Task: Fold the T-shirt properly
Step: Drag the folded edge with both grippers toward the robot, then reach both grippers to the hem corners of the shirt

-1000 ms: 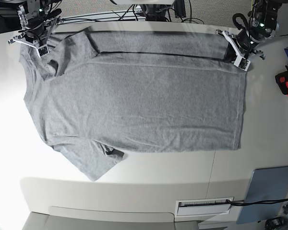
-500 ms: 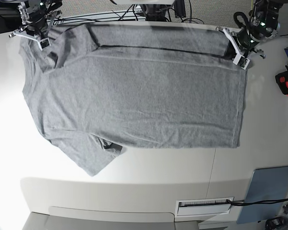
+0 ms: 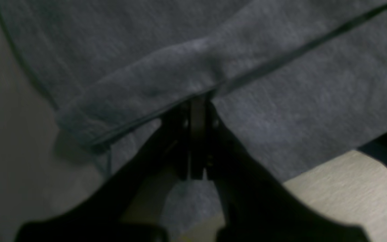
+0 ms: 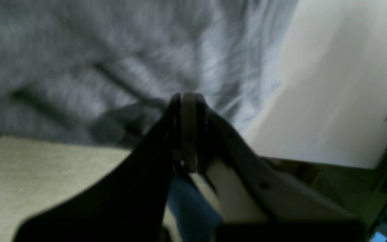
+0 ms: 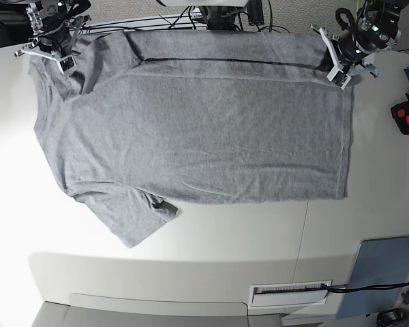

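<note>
Pale and glossy, the worktop runs across the whole base view, with a seam down its right part and a tangle of black cables along its far edge.

The T-shirt lies spread flat on it, plain grey side up, filling most of the upper half of the base view. Its hem faces that view's right and its sleeves lie at that view's left, one sleeve sticking out toward the near edge. Along the far side a strip of cloth is folded over, and a thin dark line marks the edge of that fold.

The left hand sits at the far hem corner, on the base view's right. In the left wrist view its dark fingers stand close together with only a narrow slit between them, their tips right at the folded edge of the cloth; whether they pinch the cloth I cannot tell.

The right hand sits at the far sleeve end, on the base view's left. In the right wrist view, which is blurred, its fingers are pressed fully together, and bunched grey cloth lies right at their tips; whether cloth is caught between them I cannot tell.

A grey-blue flat panel lies near the worktop's near right corner, well apart from the shirt. A black and red tool lies at the right edge.
</note>
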Robot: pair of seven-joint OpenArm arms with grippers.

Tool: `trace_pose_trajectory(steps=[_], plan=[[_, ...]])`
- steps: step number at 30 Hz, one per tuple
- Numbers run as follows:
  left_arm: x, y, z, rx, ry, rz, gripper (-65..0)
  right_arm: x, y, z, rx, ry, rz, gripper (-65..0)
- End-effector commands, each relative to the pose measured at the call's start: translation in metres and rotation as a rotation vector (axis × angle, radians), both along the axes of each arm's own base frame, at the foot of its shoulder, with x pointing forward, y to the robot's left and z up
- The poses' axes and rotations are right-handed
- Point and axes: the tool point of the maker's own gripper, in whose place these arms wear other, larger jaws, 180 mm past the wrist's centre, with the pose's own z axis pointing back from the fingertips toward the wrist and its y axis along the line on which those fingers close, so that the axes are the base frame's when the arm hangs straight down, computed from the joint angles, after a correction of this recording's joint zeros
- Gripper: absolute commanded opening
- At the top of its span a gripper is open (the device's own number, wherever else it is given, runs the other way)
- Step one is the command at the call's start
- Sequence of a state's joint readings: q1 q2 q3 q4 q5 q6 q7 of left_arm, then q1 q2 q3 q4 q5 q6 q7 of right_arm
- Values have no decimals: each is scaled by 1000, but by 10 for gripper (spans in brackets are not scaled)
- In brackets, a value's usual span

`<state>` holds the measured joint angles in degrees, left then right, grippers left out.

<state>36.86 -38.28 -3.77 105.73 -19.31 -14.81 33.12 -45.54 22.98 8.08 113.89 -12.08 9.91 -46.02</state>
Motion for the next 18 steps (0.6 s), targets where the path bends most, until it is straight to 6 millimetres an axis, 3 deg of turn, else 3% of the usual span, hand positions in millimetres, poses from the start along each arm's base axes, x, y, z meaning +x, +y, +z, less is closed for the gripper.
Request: trace_pose_trajectory(steps=[1,7,11,18], plan=[[6,9,4,50,-9,-7,-582,10,-3,13,-34,-50,14,-650],[50,8,24,54,-113,-9,-508,41,0,55,-81,-199,47,-650],[69,15,31,91,-118,0,-481,58,-7,79,-116,-270,59,-648],[102,32,55,128,-186,22,-458,94,-21,116,-137,-447,56,-400]])
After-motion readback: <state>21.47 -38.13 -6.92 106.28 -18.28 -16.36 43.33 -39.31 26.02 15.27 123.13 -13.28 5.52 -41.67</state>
